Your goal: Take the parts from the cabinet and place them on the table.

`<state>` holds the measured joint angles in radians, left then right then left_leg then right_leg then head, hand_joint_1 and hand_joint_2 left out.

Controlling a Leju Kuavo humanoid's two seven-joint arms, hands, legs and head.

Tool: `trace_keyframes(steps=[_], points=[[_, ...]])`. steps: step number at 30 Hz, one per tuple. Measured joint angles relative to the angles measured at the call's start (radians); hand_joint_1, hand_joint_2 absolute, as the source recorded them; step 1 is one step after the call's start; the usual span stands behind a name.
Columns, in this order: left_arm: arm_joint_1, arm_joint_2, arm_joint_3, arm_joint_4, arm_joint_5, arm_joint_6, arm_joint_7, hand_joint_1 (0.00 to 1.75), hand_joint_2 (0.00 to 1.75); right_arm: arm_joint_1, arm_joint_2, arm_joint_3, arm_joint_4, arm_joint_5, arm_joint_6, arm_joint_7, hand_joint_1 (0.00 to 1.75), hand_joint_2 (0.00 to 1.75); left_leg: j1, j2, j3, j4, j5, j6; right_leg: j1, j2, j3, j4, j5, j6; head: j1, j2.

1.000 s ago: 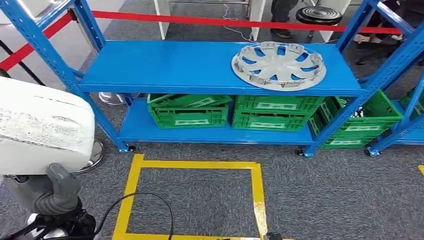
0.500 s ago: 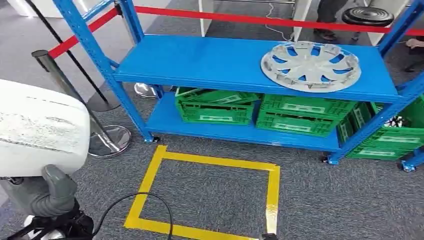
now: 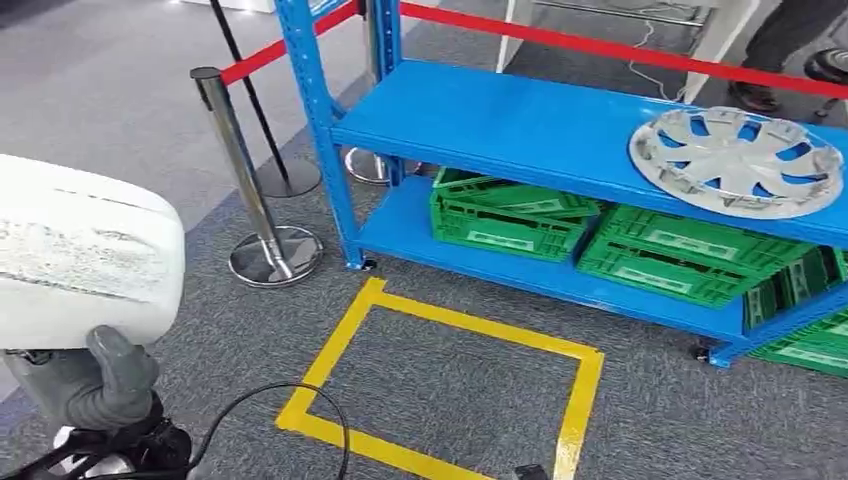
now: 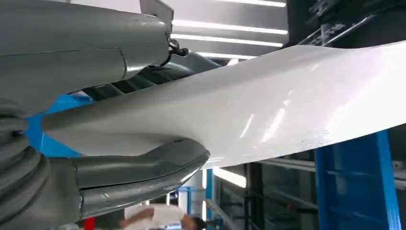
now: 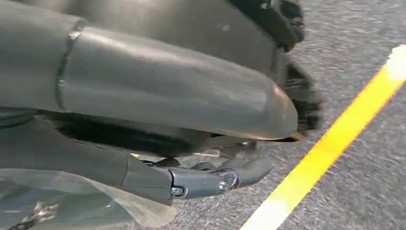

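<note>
A large white curved panel (image 3: 80, 260) sits at the lower left of the head view, gripped by my left hand (image 3: 108, 388), whose grey thumb shows beneath it. In the left wrist view the same white panel (image 4: 268, 105) lies clamped between the thumb (image 4: 119, 172) and the fingers above. A silver hubcap (image 3: 735, 160) lies on the top shelf of the blue rack (image 3: 500, 120), far to my right. My right hand (image 5: 191, 143) hangs over grey carpet with nothing in it, its fingers (image 5: 215, 179) apart from the thumb.
Green crates (image 3: 505, 220) fill the rack's lower shelf. A metal stanchion (image 3: 250, 190) with a red belt (image 3: 600, 45) stands left of the rack. A yellow tape square (image 3: 340, 350) marks the carpet in front. A person's legs (image 3: 780, 50) stand behind the rack.
The whole picture has shifted right: my view has turned left, bringing the stanchion and open carpet into sight. The white panel stays in my left hand.
</note>
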<state>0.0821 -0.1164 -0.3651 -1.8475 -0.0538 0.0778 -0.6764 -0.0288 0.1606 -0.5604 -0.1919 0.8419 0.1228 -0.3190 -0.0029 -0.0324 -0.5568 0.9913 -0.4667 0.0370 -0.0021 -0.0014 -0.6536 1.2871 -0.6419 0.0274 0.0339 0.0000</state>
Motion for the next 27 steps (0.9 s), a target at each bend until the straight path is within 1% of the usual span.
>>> trace_keyframes(steps=[1, 2, 3, 4, 5, 6, 7, 8, 9, 10, 11, 12, 13, 14, 15, 16, 17, 18, 19, 20, 21, 22, 23, 24, 25, 26, 27], points=[[0.002, 0.000, 0.000, 0.000, -0.001, 0.001, 0.000, 1.75, 1.75, 0.000, 0.000, 0.002, 0.000, 0.005, 0.000, 0.003, 0.00, 0.00, 0.000, -0.015, 0.001, 0.001, 0.001, -0.001, -0.001, 0.002, 0.028, -0.063, 0.043, -0.001, 0.000, 0.000], [0.002, 0.000, 0.000, 0.000, -0.002, 0.001, 0.000, 1.75, 1.75, 0.002, 0.000, 0.005, 0.000, 0.009, -0.001, 0.004, 0.00, 0.00, 0.001, -0.031, 0.001, 0.004, 0.000, -0.002, -0.004, 0.015, 0.068, -0.156, 0.096, -0.001, 0.000, 0.000], [0.002, -0.001, 0.000, 0.000, -0.005, 0.002, 0.000, 1.75, 1.75, 0.004, 0.000, 0.008, 0.000, 0.013, -0.001, 0.003, 0.00, 0.00, 0.002, -0.045, -0.001, 0.009, -0.001, -0.005, -0.009, 0.054, 0.104, -0.242, 0.136, -0.001, 0.000, 0.000], [0.001, -0.001, 0.000, -0.001, -0.008, 0.003, 0.000, 1.75, 1.75, 0.005, 0.000, 0.009, 0.002, 0.015, -0.001, 0.001, 0.00, 0.00, -0.004, -0.055, -0.008, 0.016, -0.002, -0.013, -0.014, 0.104, 0.114, -0.264, 0.119, -0.001, -0.001, 0.000], [0.000, -0.001, -0.002, -0.002, -0.011, 0.004, 0.000, 1.75, 1.75, 0.004, 0.000, 0.012, 0.003, 0.018, -0.001, -0.002, 0.00, 0.00, -0.002, -0.066, -0.019, 0.024, 0.000, -0.017, -0.016, 0.095, 0.124, -0.281, 0.113, -0.006, -0.001, 0.000], [0.001, -0.001, -0.002, -0.003, -0.016, 0.009, 0.000, 1.75, 1.75, 0.004, 0.000, 0.016, 0.003, 0.020, -0.001, -0.005, 0.00, 0.00, 0.002, -0.077, -0.026, 0.022, 0.006, -0.025, -0.013, 0.087, 0.125, -0.275, 0.113, -0.008, -0.002, 0.000], [0.003, 0.000, -0.002, -0.003, -0.021, 0.015, 0.000, 1.75, 1.75, 0.004, 0.000, 0.017, 0.003, 0.023, -0.002, -0.007, 0.00, 0.00, 0.004, -0.088, -0.029, 0.021, 0.009, -0.031, -0.010, 0.079, 0.124, -0.272, 0.114, -0.012, 0.000, 0.000], [0.005, 0.001, -0.002, -0.003, -0.029, 0.021, 0.000, 1.75, 1.75, 0.004, 0.000, 0.018, 0.003, 0.025, -0.003, -0.009, 0.00, 0.00, 0.003, -0.101, -0.031, 0.023, 0.011, -0.035, -0.011, 0.065, 0.125, -0.275, 0.118, -0.018, -0.003, 0.000], [0.006, 0.002, -0.002, -0.004, -0.034, 0.027, 0.000, 1.75, 1.75, 0.004, 0.003, 0.021, 0.002, 0.025, -0.005, -0.010, 0.00, 0.00, 0.001, -0.071, -0.036, 0.036, -0.003, -0.040, -0.017, 0.046, 0.129, -0.281, 0.121, -0.024, -0.001, 0.000], [0.004, 0.003, -0.003, -0.005, -0.042, 0.037, 0.000, 1.75, 1.75, 0.005, 0.003, 0.022, 0.002, 0.026, -0.007, -0.012, 0.00, 0.00, -0.002, -0.021, -0.051, 0.072, -0.029, -0.047, -0.017, 0.035, 0.130, -0.282, 0.120, -0.029, -0.012, 0.000], [0.001, 0.003, -0.006, -0.005, -0.050, 0.046, 0.000, 1.75, 1.75, 0.007, 0.003, 0.023, 0.002, 0.026, -0.007, -0.014, 0.00, 0.00, 0.000, 0.005, -0.084, 0.143, -0.068, -0.053, -0.015, 0.017, 0.129, -0.281, 0.119, -0.033, -0.014, 0.000], [0.002, 0.004, -0.011, -0.005, -0.051, 0.050, 0.000, 1.75, 1.75, 0.010, 0.003, 0.023, 0.002, 0.025, -0.007, -0.015, 0.00, 0.00, 0.002, 0.016, -0.120, 0.225, -0.106, -0.057, -0.013, 0.000, 0.129, -0.281, 0.118, -0.035, -0.013, 0.000], [0.003, 0.005, -0.015, -0.005, -0.049, 0.053, 0.000, 1.75, 1.75, 0.012, 0.003, 0.023, 0.002, 0.024, -0.007, -0.016, 0.00, 0.00, 0.005, 0.019, -0.153, 0.299, -0.135, -0.059, -0.012, -0.016, 0.129, -0.281, 0.117, -0.036, -0.014, 0.000], [0.004, 0.007, -0.019, -0.005, -0.047, 0.055, 0.000, 1.75, 1.75, 0.013, 0.003, 0.022, 0.002, 0.024, -0.006, -0.014, 0.00, 0.00, 0.008, 0.020, -0.170, 0.341, -0.143, -0.061, -0.011, -0.033, 0.129, -0.281, 0.116, -0.037, -0.014, 0.000], [0.006, 0.010, -0.022, -0.005, -0.047, 0.059, 0.000, 1.75, 1.75, 0.013, 0.003, 0.022, 0.002, 0.023, -0.006, -0.011, 0.00, 0.00, 0.009, 0.020, -0.162, 0.330, -0.126, -0.061, -0.009, -0.047, 0.130, -0.281, 0.115, -0.037, -0.014, 0.000], [0.006, 0.011, -0.024, -0.006, -0.050, 0.064, 0.000, 1.75, 1.75, 0.013, 0.003, 0.022, 0.002, 0.023, -0.008, -0.006, 0.00, 0.00, 0.010, 0.022, -0.134, 0.276, -0.088, -0.059, -0.008, -0.060, 0.131, -0.281, 0.114, -0.037, -0.013, 0.000], [0.007, 0.012, -0.027, -0.006, -0.052, 0.066, 0.000, 1.75, 1.75, 0.013, 0.003, 0.022, 0.002, 0.023, -0.011, -0.003, 0.00, 0.00, 0.009, 0.033, -0.087, 0.188, -0.043, -0.055, -0.007, -0.071, 0.134, -0.281, 0.112, -0.036, -0.014, 0.000], [0.007, 0.013, -0.028, -0.009, -0.052, 0.069, 0.000, 1.75, 1.75, 0.014, 0.005, 0.022, 0.002, 0.024, -0.015, 0.001, 0.00, 0.00, 0.006, 0.062, -0.039, 0.096, -0.005, -0.048, -0.006, -0.080, 0.137, -0.281, 0.111, -0.035, -0.013, 0.000], [0.007, 0.014, -0.029, -0.012, -0.052, 0.072, 0.000, 1.75, 1.75, 0.015, 0.006, 0.023, 0.002, 0.024, -0.018, 0.003, 0.00, 0.00, -0.004, 0.128, -0.012, 0.041, -0.008, -0.042, -0.002, -0.087, 0.138, -0.281, 0.109, -0.033, -0.013, 0.000], [0.005, 0.014, -0.032, -0.013, -0.052, 0.074, 0.000, 1.75, 1.75, 0.018, 0.007, 0.022, 0.002, 0.025, -0.021, 0.004, 0.00, 0.00, -0.013, 0.133, -0.010, 0.024, -0.012, -0.035, 0.005, -0.095, 0.134, -0.278, 0.106, -0.028, -0.016, 0.000], [0.008, 0.015, -0.034, -0.014, -0.053, 0.076, 0.000, 1.75, 1.75, 0.018, 0.008, 0.023, 0.002, 0.026, -0.024, 0.004, 0.00, 0.00, -0.013, 0.123, -0.016, 0.027, -0.010, -0.032, 0.007, -0.108, 0.134, -0.281, 0.107, -0.025, -0.010, 0.000], [0.011, 0.016, -0.034, -0.014, -0.053, 0.076, 0.000, 1.75, 1.75, 0.018, 0.008, 0.022, 0.002, 0.026, -0.026, 0.006, 0.00, 0.00, -0.013, 0.112, -0.020, 0.027, -0.010, -0.031, 0.007, -0.119, 0.137, -0.284, 0.107, -0.022, -0.011, 0.000], [0.013, 0.017, -0.034, -0.015, -0.055, 0.077, 0.000, 1.75, 1.75, 0.018, 0.008, 0.023, 0.001, 0.026, -0.027, 0.007, 0.00, 0.00, -0.013, 0.097, -0.023, 0.022, -0.007, -0.025, 0.008, -0.134, 0.143, -0.288, 0.107, -0.017, -0.011, 0.000], [0.014, 0.017, -0.035, -0.017, -0.055, 0.078, 0.000, 1.75, 1.75, 0.019, 0.008, 0.022, 0.000, 0.026, -0.029, 0.009, 0.00, 0.00, -0.001, 0.081, -0.013, 0.009, 0.002, -0.014, 0.006, -0.127, 0.134, -0.286, 0.095, -0.009, -0.011, 0.000], [0.012, 0.017, -0.035, -0.019, -0.060, 0.082, 0.000, 1.75, 1.75, 0.019, 0.008, 0.023, 0.000, 0.027, -0.029, 0.008, 0.00, 0.00, 0.000, 0.072, -0.014, 0.007, 0.005, -0.009, 0.005, -0.070, 0.127, -0.261, 0.074, -0.007, -0.006, 0.000], [0.011, 0.016, -0.038, -0.019, -0.065, 0.088, 0.000, 1.75, 1.75, 0.015, 0.011, 0.023, 0.000, 0.028, -0.029, 0.008, 0.00, 0.00, 0.000, 0.061, -0.017, 0.007, 0.008, -0.005, 0.003, -0.030, 0.101, -0.199, 0.040, -0.008, -0.002, 0.000], [0.013, 0.016, -0.042, -0.019, -0.071, 0.096, 0.000, 1.75, 1.75, 0.013, 0.012, 0.023, 0.000, 0.027, -0.030, 0.009, 0.00, 0.00, 0.000, 0.048, -0.018, 0.007, 0.008, -0.003, 0.002, -0.009, 0.061, -0.112, 0.001, -0.007, 0.003, 0.000]])
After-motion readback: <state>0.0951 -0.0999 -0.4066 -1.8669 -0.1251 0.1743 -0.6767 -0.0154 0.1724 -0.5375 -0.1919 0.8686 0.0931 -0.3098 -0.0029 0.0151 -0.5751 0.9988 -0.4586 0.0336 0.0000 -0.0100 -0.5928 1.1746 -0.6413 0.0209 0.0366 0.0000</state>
